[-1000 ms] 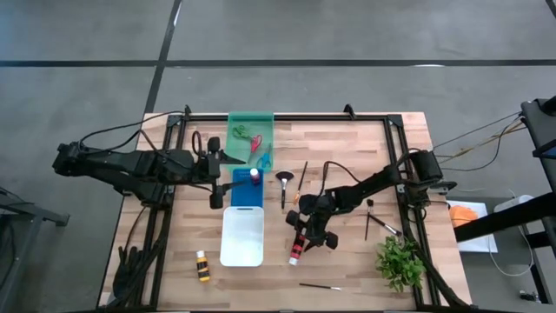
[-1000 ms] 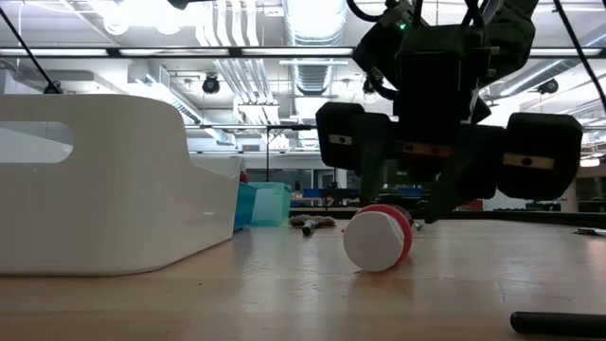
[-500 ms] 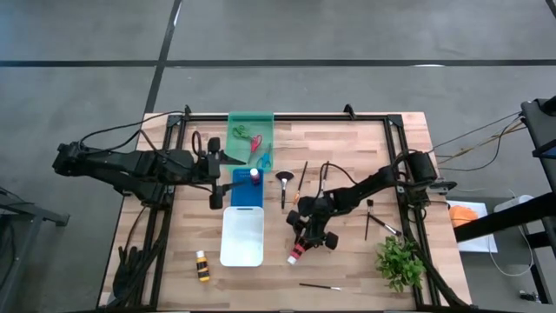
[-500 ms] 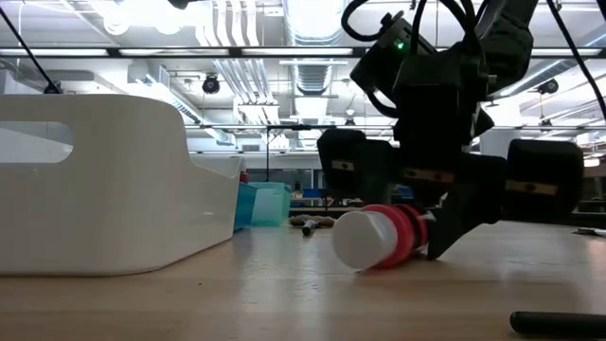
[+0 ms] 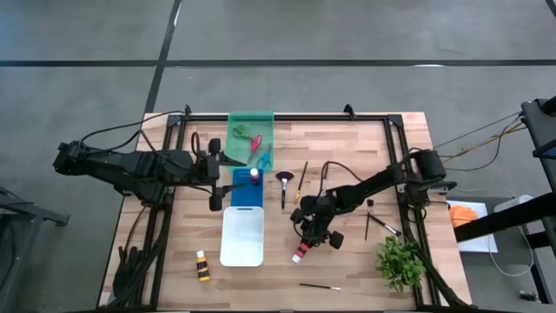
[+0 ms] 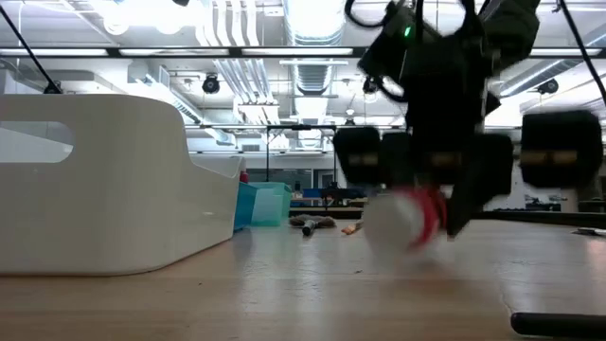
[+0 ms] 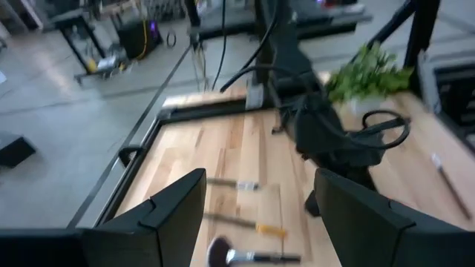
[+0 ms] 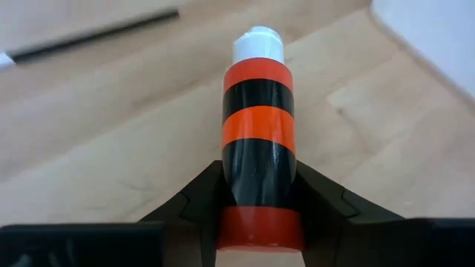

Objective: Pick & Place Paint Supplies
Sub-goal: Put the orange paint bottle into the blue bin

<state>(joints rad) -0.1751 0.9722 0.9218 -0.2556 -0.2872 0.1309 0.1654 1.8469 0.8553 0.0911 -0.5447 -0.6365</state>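
A paint bottle (image 5: 300, 251) with red and black bands and a white cap (image 8: 257, 44) lies at the table's middle, right of the white tray (image 5: 242, 236). My right gripper (image 5: 310, 235) is shut on it; the low view shows both blurred (image 6: 402, 220). My left gripper (image 5: 215, 172) hangs open above the blue tray (image 5: 246, 193), nothing between its fingers (image 7: 171, 215). A yellow-banded bottle (image 5: 202, 265) lies near the front left edge. My right gripper pinches the bottle's bottom end, at its last red band (image 8: 260, 222), between its two fingers (image 8: 194, 204). The fingers slant down from the table's far right side and lie along the bottle, whose cap points away from them toward the near edge. Whether the cap end rests on the wood I cannot tell.
The green tray (image 5: 250, 130) at the back holds scissors (image 5: 255, 141). A small bottle (image 5: 254, 175) stands in the blue tray. Brushes lie at mid-table (image 5: 284, 184), at the right (image 5: 375, 222) and near the front edge (image 5: 320, 286). A leafy plant (image 5: 400, 262) stands front right.
My right gripper has rolled, tipped and shut on the banded bottle. The bottle's cap end, which faced the near edge, has swung a little sideways and come up slightly from the wood. My left gripper has kept still.
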